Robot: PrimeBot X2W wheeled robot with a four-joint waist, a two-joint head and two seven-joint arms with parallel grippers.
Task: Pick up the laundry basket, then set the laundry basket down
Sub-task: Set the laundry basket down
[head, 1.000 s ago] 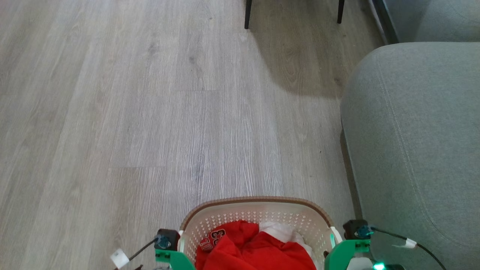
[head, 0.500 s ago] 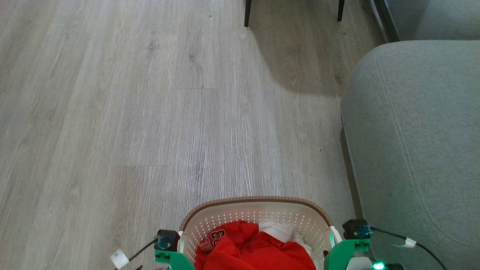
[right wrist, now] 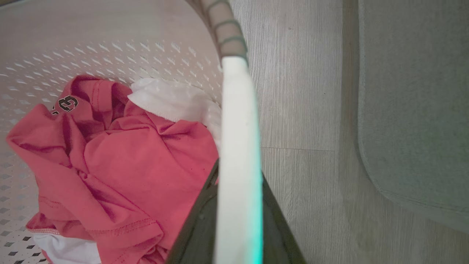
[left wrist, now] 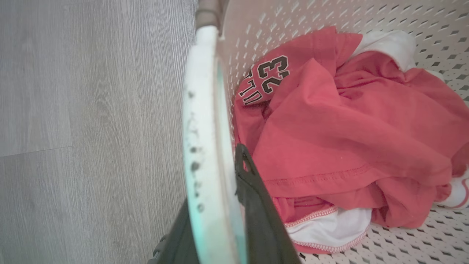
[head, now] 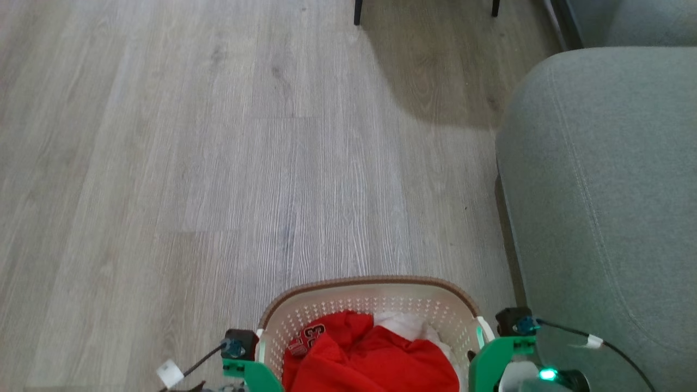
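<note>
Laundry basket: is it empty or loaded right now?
Loaded, not full. The laundry basket holds a crumpled red jersey marked 23 and a white garment; bare perforated wall shows above the pile.

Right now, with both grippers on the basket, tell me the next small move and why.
Probably move both arms together, keeping the laundry basket level. The left gripper and right gripper are each shut on a white handle, loose clothes lie inside, and the sofa stands close on the right.

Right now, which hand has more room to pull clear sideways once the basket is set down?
Left, I'd judge. The left hand grips the laundry basket with bare floor beside it; the right hand has the grey sofa close by.
</note>
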